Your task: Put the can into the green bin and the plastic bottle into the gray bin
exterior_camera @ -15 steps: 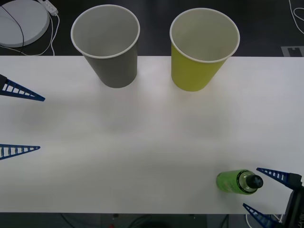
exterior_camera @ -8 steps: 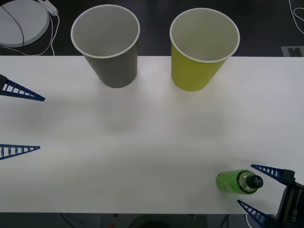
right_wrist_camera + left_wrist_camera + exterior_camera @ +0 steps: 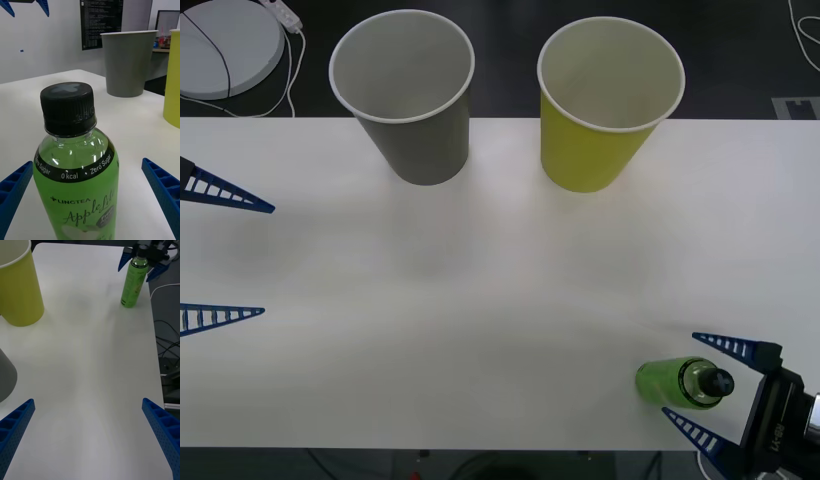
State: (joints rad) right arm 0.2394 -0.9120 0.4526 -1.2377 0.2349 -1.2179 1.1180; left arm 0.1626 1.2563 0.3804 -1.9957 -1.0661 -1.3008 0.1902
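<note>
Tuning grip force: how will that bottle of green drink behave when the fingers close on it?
The plastic bottle looks full, so probably heavy for its size and fairly firm. Standing tall and narrow on the table, it may tip if nudged. Its smooth, glossy wall could slip between the right gripper fingers.

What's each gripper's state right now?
Left gripper: open, holding nothing, at the table's left edge.
Right gripper: open, fingers either side of the small clear plastic bottle of green drink, not gripping.

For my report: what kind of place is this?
Probably a lab or office test room: a plain white table holding two oversized cup-shaped bins, gray and green, with loose cables on the floor beside it.
</note>
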